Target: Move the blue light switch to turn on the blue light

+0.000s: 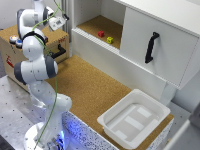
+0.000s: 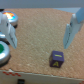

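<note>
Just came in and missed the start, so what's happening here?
A Franka arm is reaching toward the wooden box at the exterior view's left, where a small blue light sits on top. Its gripper is open and holds nothing. The wrist view shows a purple block on cork below the fingers. A white bin lies apart.

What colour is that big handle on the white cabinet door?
The handle is black, clearest in the exterior view.
</note>
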